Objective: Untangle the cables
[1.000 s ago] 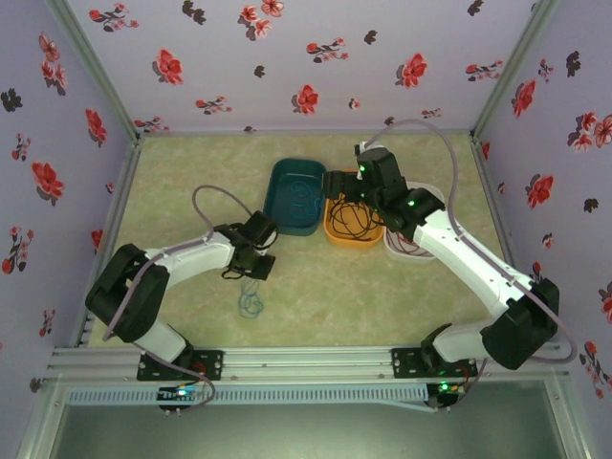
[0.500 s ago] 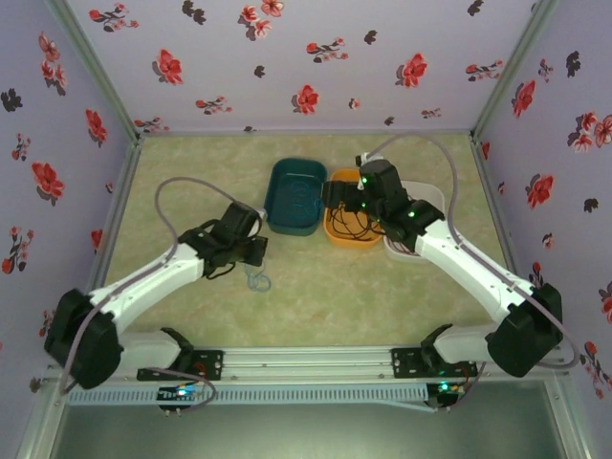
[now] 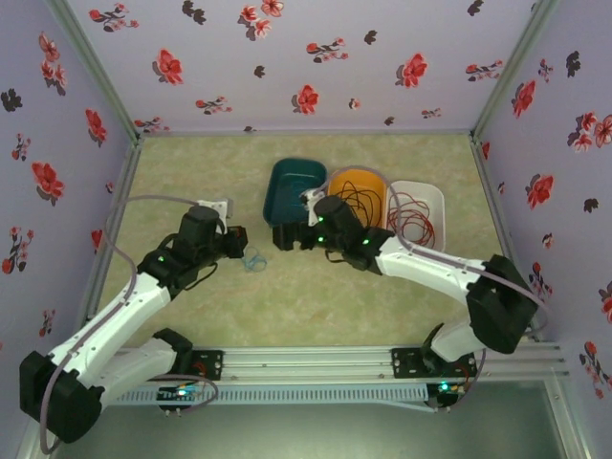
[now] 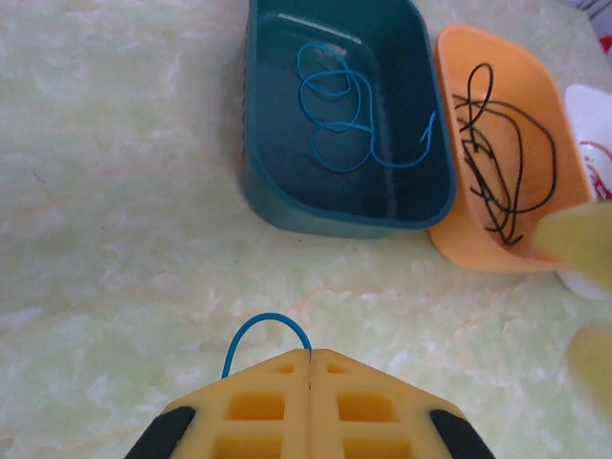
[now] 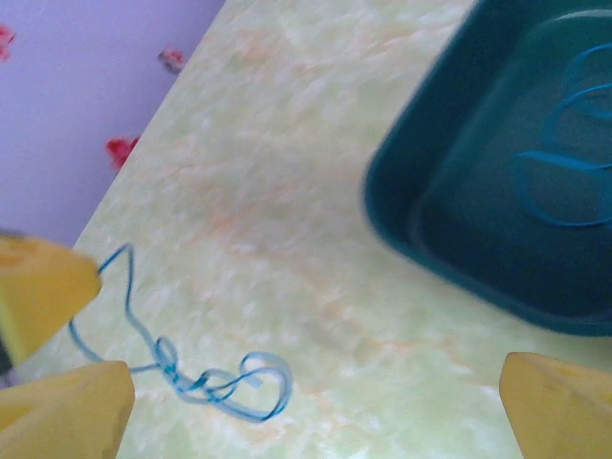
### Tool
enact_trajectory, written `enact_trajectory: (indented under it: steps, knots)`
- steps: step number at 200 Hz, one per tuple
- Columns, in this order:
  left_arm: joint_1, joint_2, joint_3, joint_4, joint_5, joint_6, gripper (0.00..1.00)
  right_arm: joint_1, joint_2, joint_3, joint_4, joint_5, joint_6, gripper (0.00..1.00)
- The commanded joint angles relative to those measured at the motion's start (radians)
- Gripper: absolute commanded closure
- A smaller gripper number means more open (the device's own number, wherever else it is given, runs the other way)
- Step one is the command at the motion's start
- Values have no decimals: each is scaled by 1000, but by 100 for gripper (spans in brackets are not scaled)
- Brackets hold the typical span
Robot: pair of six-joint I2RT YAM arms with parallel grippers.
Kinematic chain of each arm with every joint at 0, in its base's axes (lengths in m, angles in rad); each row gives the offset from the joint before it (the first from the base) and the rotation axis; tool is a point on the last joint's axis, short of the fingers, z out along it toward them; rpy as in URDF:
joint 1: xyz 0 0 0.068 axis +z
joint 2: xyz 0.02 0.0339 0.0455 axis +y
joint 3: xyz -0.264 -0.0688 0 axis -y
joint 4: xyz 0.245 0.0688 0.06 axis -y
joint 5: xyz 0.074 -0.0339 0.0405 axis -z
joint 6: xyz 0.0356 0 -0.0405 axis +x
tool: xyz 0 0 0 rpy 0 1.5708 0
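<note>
Our left fingers [image 4: 277,387] are clamped on the loose blue cable [image 4: 268,317] hanging over the tabletop [image 4: 115,239]; our right fingers [image 5: 559,406] stand apart beside it. Next, we judge, it goes into the teal tray [image 4: 287,206].

— What's sitting on that pale green marbled desk [image 3: 316,287]?

— Three plastic trays in a row towards the back: a deep teal rectangular tray [image 4: 316,212] on the left, an orange tray [image 4: 473,251] close beside it, and a white tray [image 3: 435,206] on the right.

— And round about?

— Lilac walls [image 3: 287,57] printed with red and black flowers, and a silver metal rail [image 3: 306,359] along the near edge.
</note>
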Motion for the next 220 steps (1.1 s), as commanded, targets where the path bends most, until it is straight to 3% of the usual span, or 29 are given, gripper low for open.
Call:
enact_trajectory:
  steps: [1, 138, 165, 192, 220]
  knots:
    - [14, -26, -1, 38, 32, -39, 100, 55, 47, 4, 110, -30, -31, 4]
    - [24, -60, 22, 52, 128, -48, 100, 72, 281, 90, 219, -79, -25, 32]
    - [23, -48, 26, 65, 170, -38, 100, 72, 312, 111, 242, -105, -10, 44]
    - [24, -61, 28, 100, 231, -28, 100, 70, 330, 126, 199, -3, 10, 57]
    - [23, -118, 62, 69, 262, 22, 100, 62, 315, 135, 83, 143, 36, 60]
